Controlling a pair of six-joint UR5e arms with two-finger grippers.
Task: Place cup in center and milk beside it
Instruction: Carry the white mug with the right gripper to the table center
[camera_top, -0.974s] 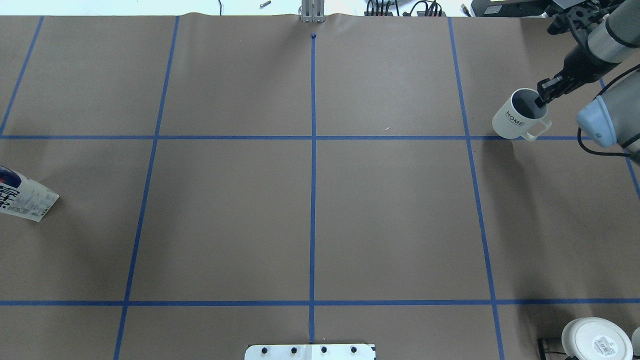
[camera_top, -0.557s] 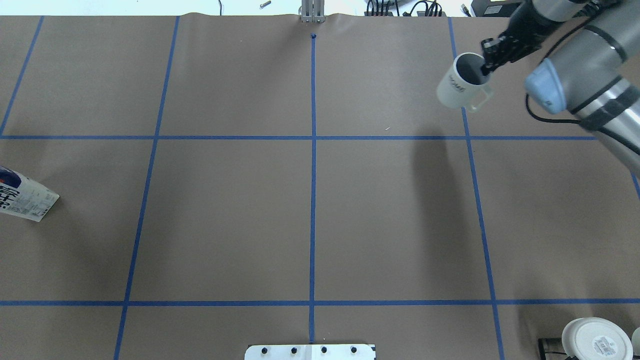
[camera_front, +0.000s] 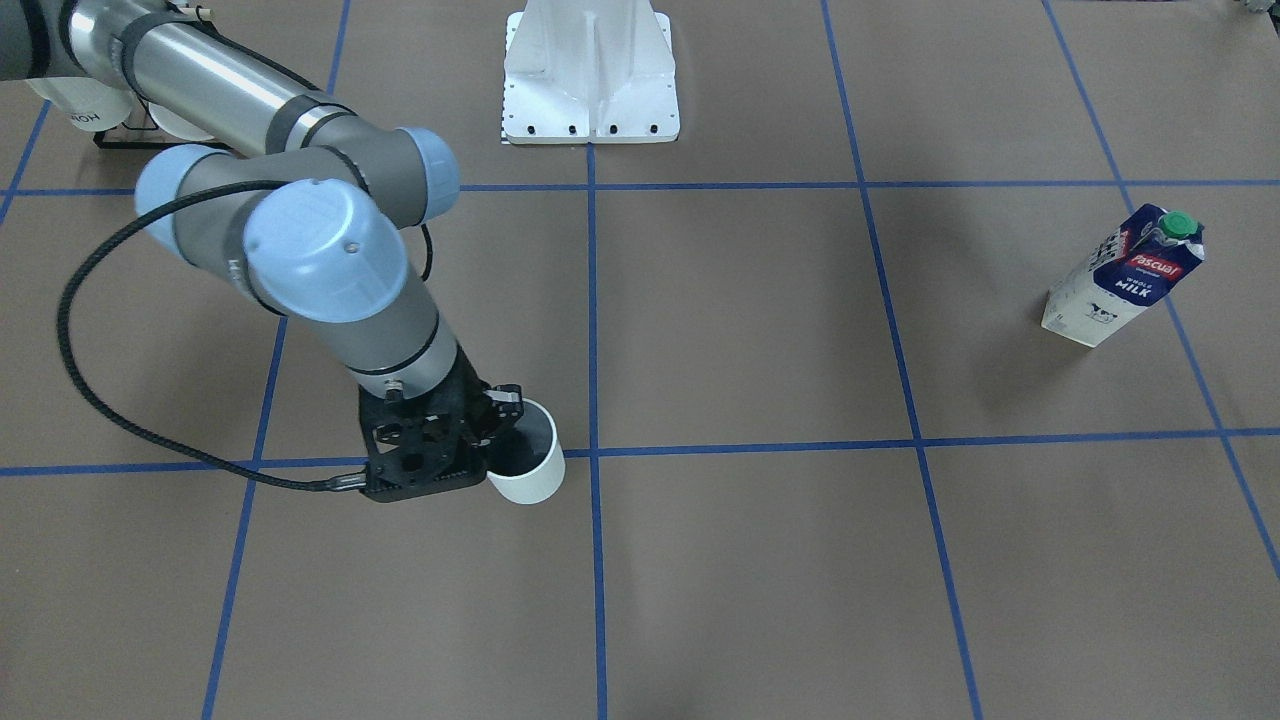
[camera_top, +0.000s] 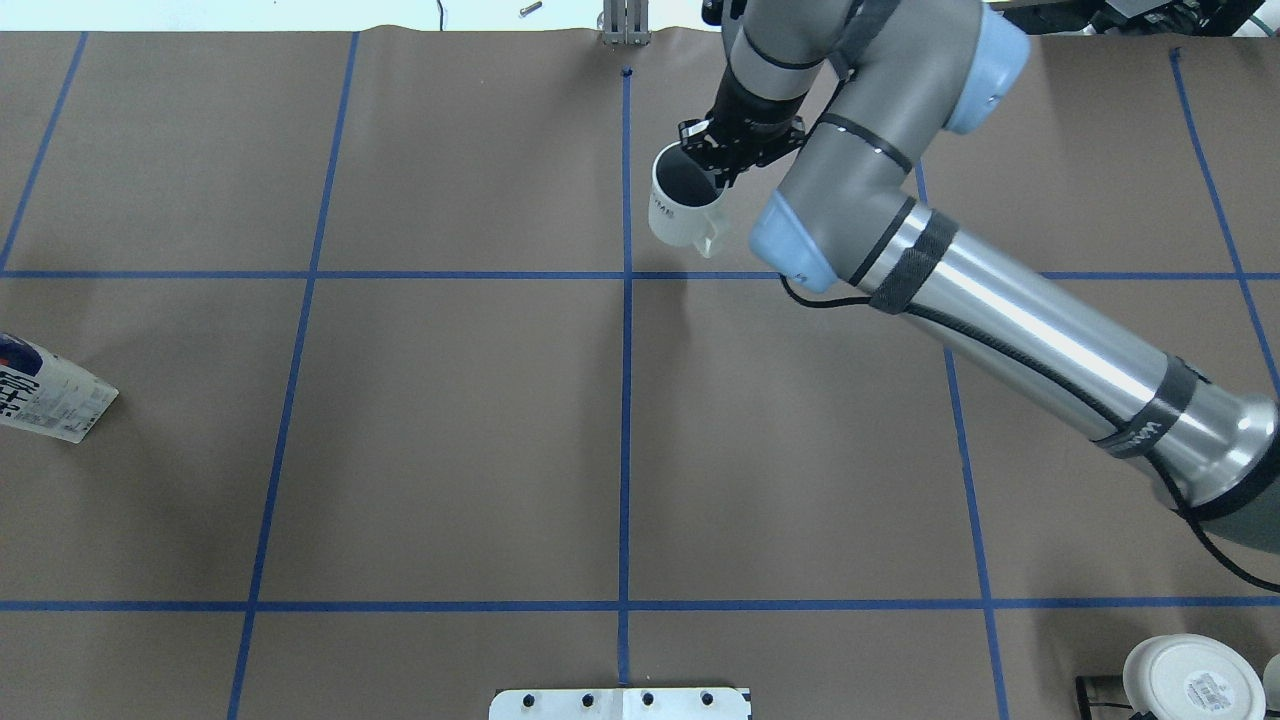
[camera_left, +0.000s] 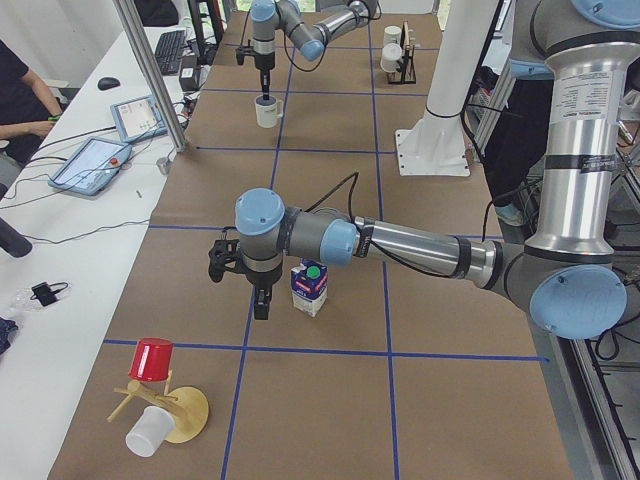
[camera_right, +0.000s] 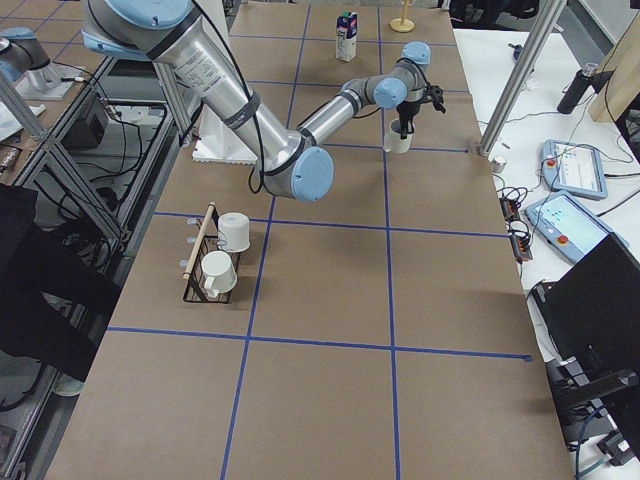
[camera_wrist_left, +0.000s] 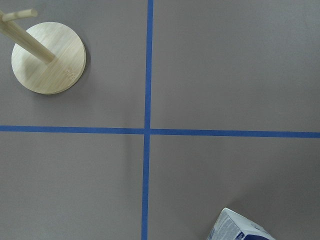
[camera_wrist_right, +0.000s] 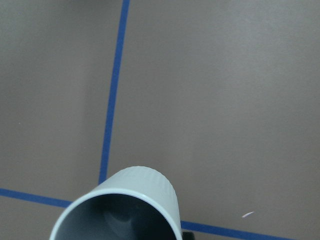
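The cup (camera_top: 683, 208) is a white mug with a grey inside, a small handle and faint lettering. My right gripper (camera_top: 714, 176) is shut on its rim, one finger inside. It hangs low beside the center crossing (camera_top: 627, 275); in the front view the cup (camera_front: 527, 462) is just left of the crossing (camera_front: 592, 452). It does not touch the surface. The milk (camera_front: 1124, 279), a blue and white carton with a green cap, stands upright far off at the left edge (camera_top: 48, 392). My left gripper (camera_left: 259, 300) hangs beside the milk (camera_left: 309, 288); I cannot tell whether it is open or shut.
A rack with white mugs (camera_right: 216, 256) stands at the robot's right; one mug's underside (camera_top: 1190, 680) shows. A wooden stand (camera_left: 172, 412) with a red cup (camera_left: 152, 359) is near the milk. The robot's base plate (camera_front: 590, 90) sits at the table's near edge.
My right arm has carried the cup left, from the far right of the table to just right of the middle tape line. The milk has not moved.
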